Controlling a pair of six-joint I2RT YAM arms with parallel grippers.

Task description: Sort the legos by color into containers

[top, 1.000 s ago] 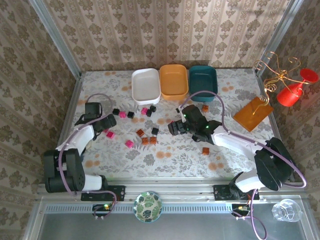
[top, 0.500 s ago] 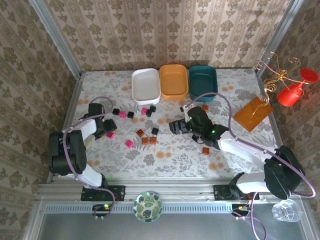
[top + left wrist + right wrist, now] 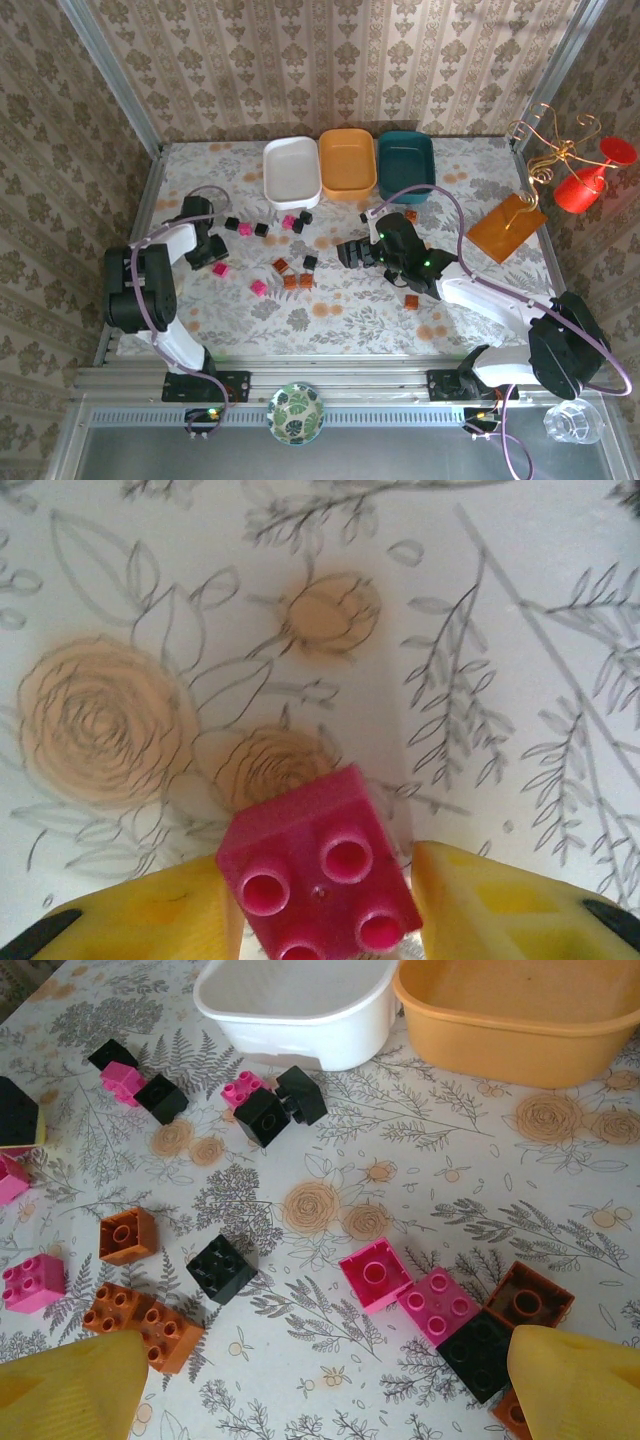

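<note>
A magenta lego (image 3: pixel 320 875) lies on the floral cloth between my left gripper's (image 3: pixel 330 905) yellow fingers. The left finger (image 3: pixel 150 920) is against it and a thin gap shows at the right finger (image 3: pixel 500 900). From above, that gripper (image 3: pixel 207 256) sits at the table's left beside a magenta lego (image 3: pixel 220 270). My right gripper (image 3: pixel 352 252) is wide open and well above the table. Between its fingers (image 3: pixel 325 1400) lie magenta (image 3: pixel 375 1272), pink (image 3: pixel 440 1305) and black (image 3: pixel 480 1350) legos. The white (image 3: pixel 291 170), orange-yellow (image 3: pixel 347 160) and teal (image 3: pixel 405 160) trays stand along the back.
Loose black (image 3: pixel 310 262), orange (image 3: pixel 297 281) and pink (image 3: pixel 258 288) legos are scattered mid-table. An orange card (image 3: pixel 505 228) and a red goblet (image 3: pixel 590 180) are at the right. A green bowl (image 3: pixel 296 412) and a glass (image 3: pixel 572 420) stand below the table's front rail.
The left arm's elbow has moved back and slightly to the right while its gripper stayed by the magenta lego. The right gripper has barely moved.
</note>
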